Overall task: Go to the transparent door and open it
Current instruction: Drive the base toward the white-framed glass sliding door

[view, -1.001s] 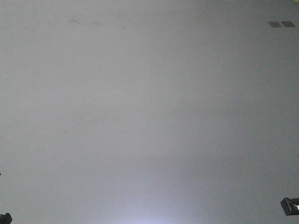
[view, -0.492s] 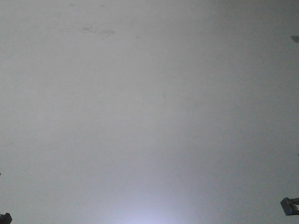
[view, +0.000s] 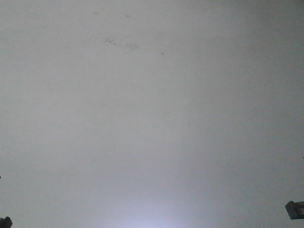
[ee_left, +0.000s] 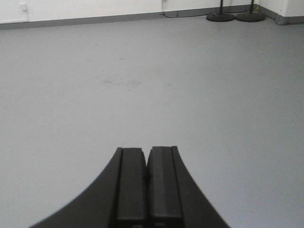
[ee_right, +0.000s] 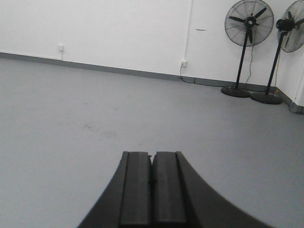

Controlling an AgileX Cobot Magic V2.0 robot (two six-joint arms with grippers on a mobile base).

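Note:
The transparent door is out of view in every camera. In the left wrist view my left gripper (ee_left: 146, 150) is shut, its two black pads pressed together with nothing between them, pointing over bare grey floor (ee_left: 142, 95). My right gripper (ee_right: 152, 154) is likewise shut and holds nothing, above the same grey floor (ee_right: 95, 118). The front view shows only grey floor (view: 152, 118), with small dark corners of the robot at its lower left and lower right edges.
A white wall (ee_right: 118, 33) with a grey skirting runs along the far side. Two black pedestal fans (ee_right: 248, 28) stand at the far right by the wall. Faint dark scuff marks (view: 116, 42) speckle the floor ahead.
The scuff marks on the floor have drifted right and slightly down in the front view, and the dark patches at the top right have left the frame. The grippers hold still.

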